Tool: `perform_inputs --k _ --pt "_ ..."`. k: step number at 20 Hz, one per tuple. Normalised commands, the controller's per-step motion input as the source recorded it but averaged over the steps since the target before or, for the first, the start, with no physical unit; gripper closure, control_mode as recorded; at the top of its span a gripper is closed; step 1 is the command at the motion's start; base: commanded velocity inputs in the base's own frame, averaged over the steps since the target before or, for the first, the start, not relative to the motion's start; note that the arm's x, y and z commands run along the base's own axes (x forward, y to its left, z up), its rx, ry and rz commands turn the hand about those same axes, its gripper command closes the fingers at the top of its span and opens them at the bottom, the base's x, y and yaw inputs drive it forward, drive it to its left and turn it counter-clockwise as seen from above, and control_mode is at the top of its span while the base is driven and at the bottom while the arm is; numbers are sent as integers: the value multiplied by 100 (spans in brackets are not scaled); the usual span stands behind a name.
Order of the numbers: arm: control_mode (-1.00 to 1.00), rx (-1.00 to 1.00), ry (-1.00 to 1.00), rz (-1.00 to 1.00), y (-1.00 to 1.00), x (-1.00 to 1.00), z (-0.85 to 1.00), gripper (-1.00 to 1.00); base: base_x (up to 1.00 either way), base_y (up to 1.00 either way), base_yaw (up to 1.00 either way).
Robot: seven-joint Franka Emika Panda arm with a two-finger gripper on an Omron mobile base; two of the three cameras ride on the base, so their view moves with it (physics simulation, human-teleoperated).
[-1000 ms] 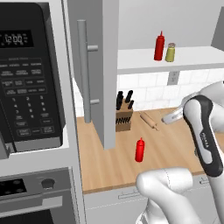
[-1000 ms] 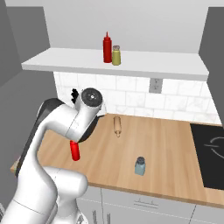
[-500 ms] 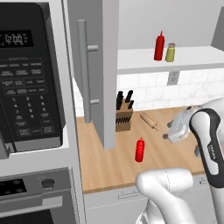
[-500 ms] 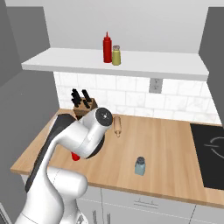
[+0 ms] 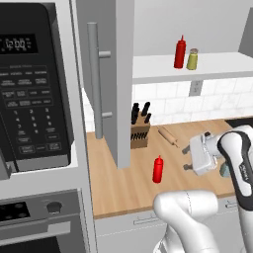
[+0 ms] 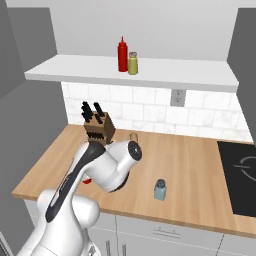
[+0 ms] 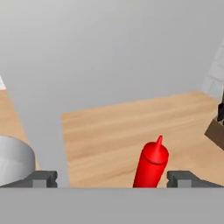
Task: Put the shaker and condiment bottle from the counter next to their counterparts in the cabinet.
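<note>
The condiment bottle [image 5: 157,169], bright red with a cone nozzle, stands upright on the wooden counter [image 5: 123,188] in front of the open cabinet door [image 5: 106,84]. My gripper [image 5: 187,158] hovers just right of it, open and pointing at it. In the hand view the condiment bottle [image 7: 151,166] stands between the spread fingertips [image 7: 43,178], right of centre and untouched. The shaker [image 6: 160,190], pale blue-grey with a dark cap, stands further right on the counter. On the cabinet shelf [image 6: 130,75] the counterparts stand together: a darker red bottle [image 6: 122,54] and a yellow-green shaker [image 6: 132,63].
A knife block [image 5: 141,129] and a rolling pin [image 5: 168,136] sit at the back of the counter. The door's long bar handle [image 5: 94,79] juts out beside the microwave [image 5: 34,89]. A black cooktop [image 6: 245,175] lies at the counter's right end.
The hand has come down from near the rolling pin to bottle height and turned to face the red bottle. The jaws stay open; both counter items are where they were.
</note>
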Motion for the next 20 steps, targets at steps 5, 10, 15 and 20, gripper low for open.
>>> perform_inputs --k 5,10,15,20 --pt "-100 2 -2 9 1 0 -36 -100 0 0 0" --pt "-100 0 -3 0 3 3 -9 -100 0 0 0" --pt "-100 0 1 0 22 21 -19 -100 0 0 0" --pt "-100 0 2 1 16 14 -25 -100 0 0 0"
